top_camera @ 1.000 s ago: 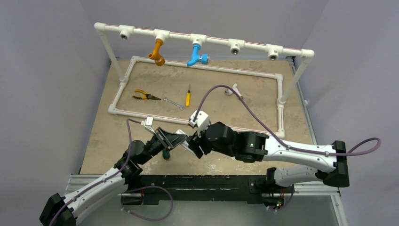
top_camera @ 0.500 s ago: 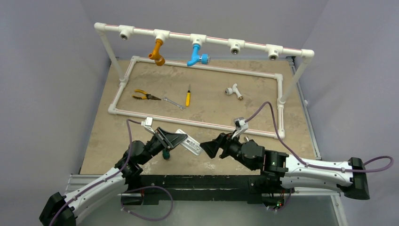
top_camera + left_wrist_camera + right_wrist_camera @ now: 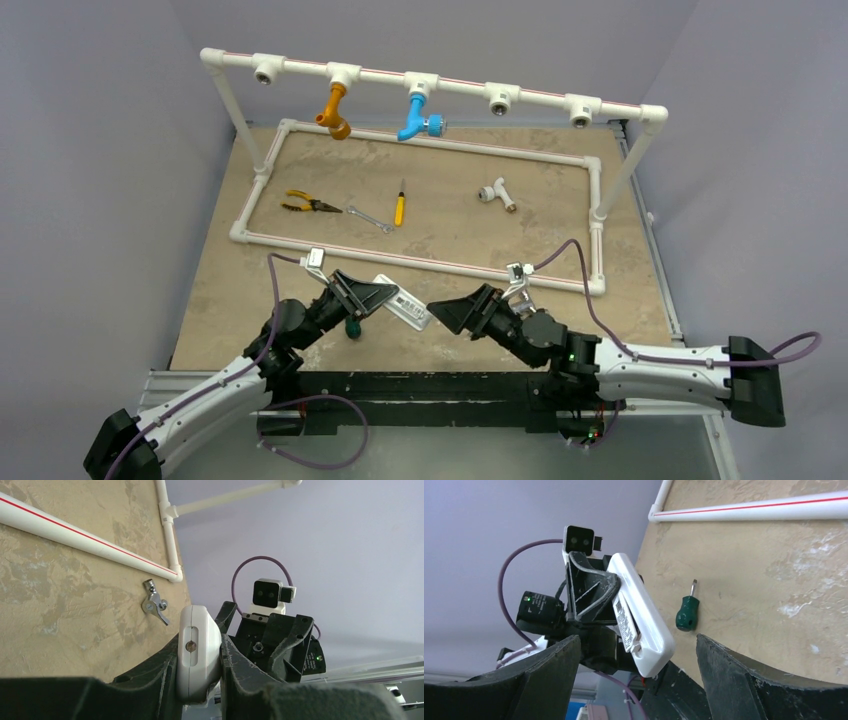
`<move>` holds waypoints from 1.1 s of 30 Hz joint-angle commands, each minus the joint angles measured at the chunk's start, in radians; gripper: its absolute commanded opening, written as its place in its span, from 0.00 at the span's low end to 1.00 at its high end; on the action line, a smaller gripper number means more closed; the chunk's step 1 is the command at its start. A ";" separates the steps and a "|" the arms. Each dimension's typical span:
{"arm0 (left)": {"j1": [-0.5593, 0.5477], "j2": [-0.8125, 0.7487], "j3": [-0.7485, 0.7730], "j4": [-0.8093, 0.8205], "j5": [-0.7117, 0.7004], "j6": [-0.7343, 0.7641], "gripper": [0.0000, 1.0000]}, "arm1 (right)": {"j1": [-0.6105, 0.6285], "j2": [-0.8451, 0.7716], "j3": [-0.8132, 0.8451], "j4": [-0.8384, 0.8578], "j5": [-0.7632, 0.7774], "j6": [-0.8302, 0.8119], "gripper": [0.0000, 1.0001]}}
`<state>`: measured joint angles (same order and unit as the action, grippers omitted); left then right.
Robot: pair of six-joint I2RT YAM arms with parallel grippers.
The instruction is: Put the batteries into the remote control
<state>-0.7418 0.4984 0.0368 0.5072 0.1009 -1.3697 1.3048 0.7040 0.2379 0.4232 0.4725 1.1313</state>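
My left gripper (image 3: pixel 375 293) is shut on the white remote control (image 3: pixel 402 303) and holds it above the table's near edge, its labelled back facing up and its free end towards the right arm. In the left wrist view the remote's end (image 3: pixel 197 652) is clamped between the fingers. My right gripper (image 3: pixel 445 312) is open and empty, just right of the remote's free end and not touching it. In the right wrist view the remote (image 3: pixel 639 612) hangs ahead of the spread fingers (image 3: pixel 744 675). No batteries are in view.
A green stubby screwdriver (image 3: pixel 352 326) lies on the table under the left gripper. A silver tap fitting (image 3: pixel 154 602) lies near the white pipe frame (image 3: pixel 590 200). Inside the frame lie pliers (image 3: pixel 300 204), a wrench (image 3: pixel 370 219), a yellow-handled screwdriver (image 3: pixel 399 205) and a pipe tee (image 3: pixel 495 192).
My right arm has pulled back to the right, off the remote, and dropped lower; its gripper now stands open beside the free end. The left arm and remote have not moved.
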 commanded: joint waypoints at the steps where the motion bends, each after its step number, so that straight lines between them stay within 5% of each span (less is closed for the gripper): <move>1: -0.004 0.002 -0.002 0.058 0.011 -0.009 0.00 | -0.022 0.044 -0.011 0.148 -0.053 0.067 0.84; 12: -0.003 -0.001 0.006 0.054 0.013 -0.008 0.00 | -0.102 0.190 0.006 0.219 -0.225 0.140 0.73; 33: -0.004 -0.006 0.002 0.048 0.012 -0.006 0.00 | -0.122 0.294 -0.020 0.353 -0.280 0.163 0.47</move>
<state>-0.7418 0.4999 0.0368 0.5072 0.1013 -1.3701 1.1889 0.9867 0.2218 0.7128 0.2058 1.2816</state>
